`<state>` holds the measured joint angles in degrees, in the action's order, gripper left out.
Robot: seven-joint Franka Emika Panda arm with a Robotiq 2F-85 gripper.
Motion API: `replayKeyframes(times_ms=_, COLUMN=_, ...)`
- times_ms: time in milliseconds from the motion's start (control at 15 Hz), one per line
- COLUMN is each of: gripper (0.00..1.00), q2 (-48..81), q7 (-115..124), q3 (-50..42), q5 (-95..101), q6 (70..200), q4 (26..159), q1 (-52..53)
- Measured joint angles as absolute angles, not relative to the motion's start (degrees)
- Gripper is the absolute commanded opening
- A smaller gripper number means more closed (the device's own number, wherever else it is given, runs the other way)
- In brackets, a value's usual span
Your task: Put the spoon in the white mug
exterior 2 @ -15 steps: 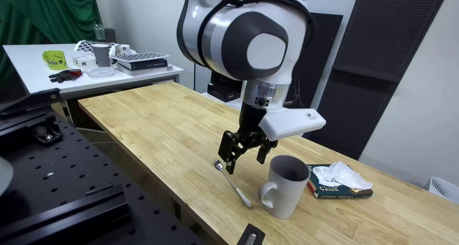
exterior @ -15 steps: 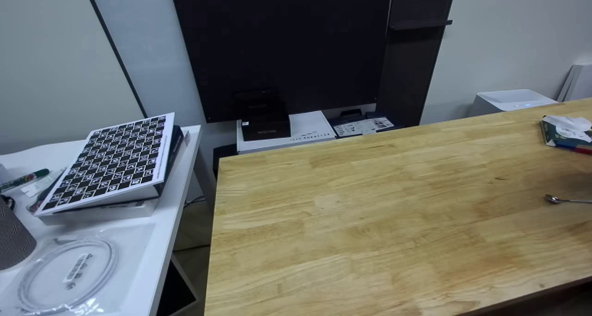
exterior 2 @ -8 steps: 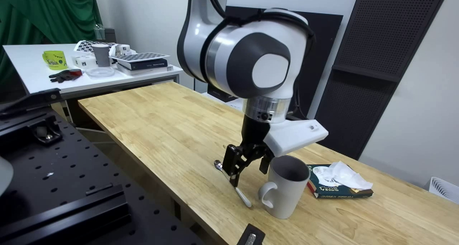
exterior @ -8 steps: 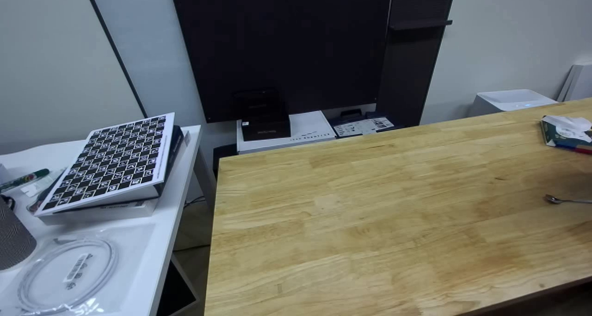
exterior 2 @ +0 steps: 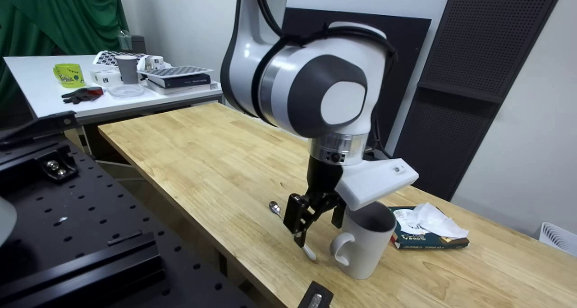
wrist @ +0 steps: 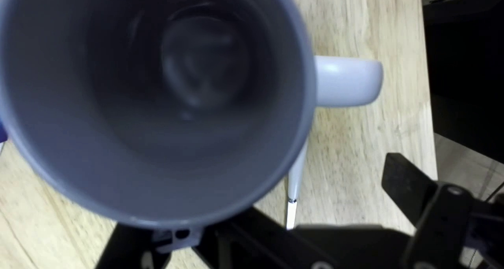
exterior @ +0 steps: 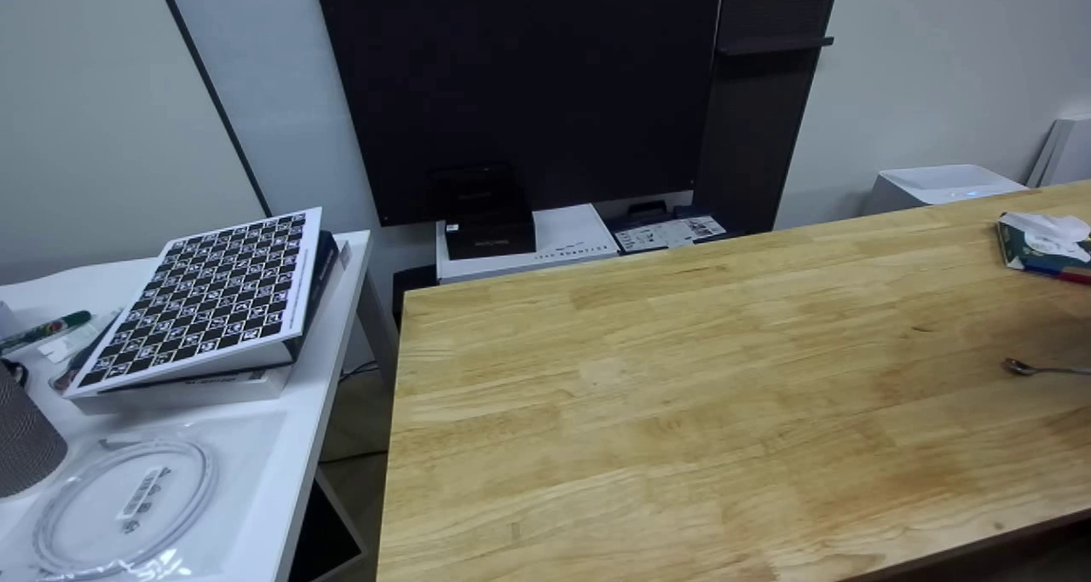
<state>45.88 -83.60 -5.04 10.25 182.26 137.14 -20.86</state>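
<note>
On the wooden table point(exterior 2: 198, 154) the spoon point(exterior 2: 309, 253) lies beside the mug point(exterior 2: 367, 249); the claw point(exterior 2: 318, 231) gapes near both.

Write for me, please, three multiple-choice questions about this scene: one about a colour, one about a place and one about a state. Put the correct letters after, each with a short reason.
1. What colour is the inside of the white mug?
A. Red
B. Grey
C. Yellow

2. Where does the spoon lie?
A. Inside the white mug
B. Across the mug's rim
C. On the wooden table

3. How is the gripper?
A. Open
B. Shut on the spoon
C. Shut on the white mug

1 B: the wrist view looks down onto grey inner walls.
2 C: both exterior views show it on the wood.
3 A: its jaws stand apart in an exterior view.
</note>
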Motion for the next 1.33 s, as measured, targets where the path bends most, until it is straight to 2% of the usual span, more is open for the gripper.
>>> replayKeyframes(times_ms=1333, gripper=1.00, q2=48.1, q7=-79.9, q3=-8.0, q5=13.0, q6=186.1, q4=136.1, q1=-18.2)
